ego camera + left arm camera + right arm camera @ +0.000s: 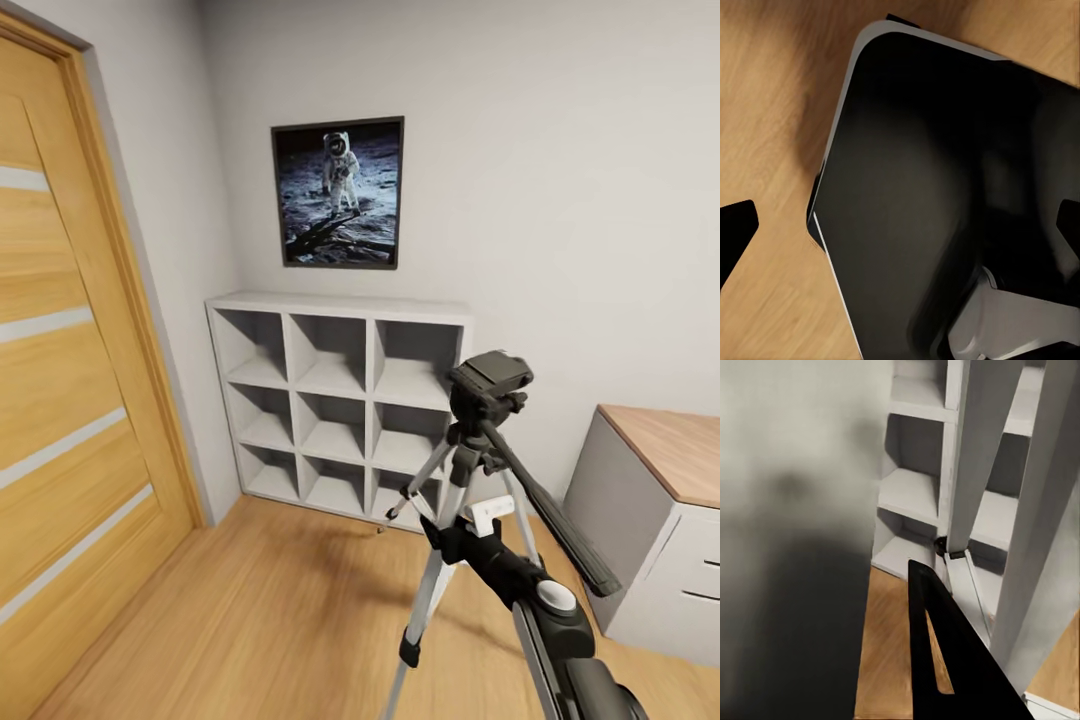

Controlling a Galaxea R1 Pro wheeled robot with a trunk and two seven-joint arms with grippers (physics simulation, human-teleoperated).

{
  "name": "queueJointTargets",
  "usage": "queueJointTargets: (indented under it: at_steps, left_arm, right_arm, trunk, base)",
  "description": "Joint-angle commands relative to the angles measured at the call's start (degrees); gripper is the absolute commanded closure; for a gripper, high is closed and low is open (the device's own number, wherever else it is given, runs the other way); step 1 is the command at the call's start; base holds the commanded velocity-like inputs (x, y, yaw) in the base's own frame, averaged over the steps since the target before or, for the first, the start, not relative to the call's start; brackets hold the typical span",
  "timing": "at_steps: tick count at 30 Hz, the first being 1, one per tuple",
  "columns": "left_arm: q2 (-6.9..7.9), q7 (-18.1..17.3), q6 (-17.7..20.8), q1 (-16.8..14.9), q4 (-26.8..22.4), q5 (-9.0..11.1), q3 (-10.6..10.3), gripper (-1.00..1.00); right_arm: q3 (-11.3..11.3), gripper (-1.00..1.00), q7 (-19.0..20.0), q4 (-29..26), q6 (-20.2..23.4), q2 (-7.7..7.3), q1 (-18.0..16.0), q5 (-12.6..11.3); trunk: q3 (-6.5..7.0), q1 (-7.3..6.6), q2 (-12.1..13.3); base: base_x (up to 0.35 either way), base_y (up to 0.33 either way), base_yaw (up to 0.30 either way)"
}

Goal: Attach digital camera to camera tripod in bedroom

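Note:
The camera tripod (490,385) stands on the wood floor in front of the white cube shelf, its black head topped by a bare flat plate and its long pan handle slanting down to the right. My right gripper (452,535) reaches in among the silver legs (430,590) below the head. In the right wrist view one black finger (967,675) lies beside a silver leg (975,450), and a blurred grey and dark surface very close by hides the other finger. My left gripper (900,225) hangs open over my own black base. The digital camera is out of view.
A white cube shelf (340,400) stands against the back wall under a framed astronaut picture (338,192). A wooden door (70,400) lines the left side. A grey cabinet with a wooden top (650,520) sits close to the tripod's right. Open floor (250,620) lies left of the tripod.

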Motion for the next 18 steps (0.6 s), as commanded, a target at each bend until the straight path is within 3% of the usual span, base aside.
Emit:
queueJointTargets:
  at_steps: [1,9,18]
  left_arm:
    - [-0.01,0.04,-0.06,0.03,-0.10,0.23,0.08,-1.00]
    - [-0.01,0.04,-0.06,0.05,-0.10,0.23,0.12,-1.00]
    - [-0.01,0.04,-0.06,0.04,-0.10,0.29,0.17,-1.00]
  right_arm:
    - [-0.14,1.00,0.56,-0.11,0.13,0.14,-0.06,0.94]
    - [-0.35,1.00,0.56,0.07,0.49,0.17,-0.06,5.00]
    - [-0.75,1.00,1.04,0.36,3.03,-0.36,-0.06,5.20]
  trunk:
    - [-0.06,0.03,-0.05]
    - [-0.06,0.03,-0.05]
    - [-0.06,0.03,-0.05]
  base:
    - [0.113,0.000,0.000]
    - [0.025,0.000,0.000]
    - [0.001,0.000,0.000]
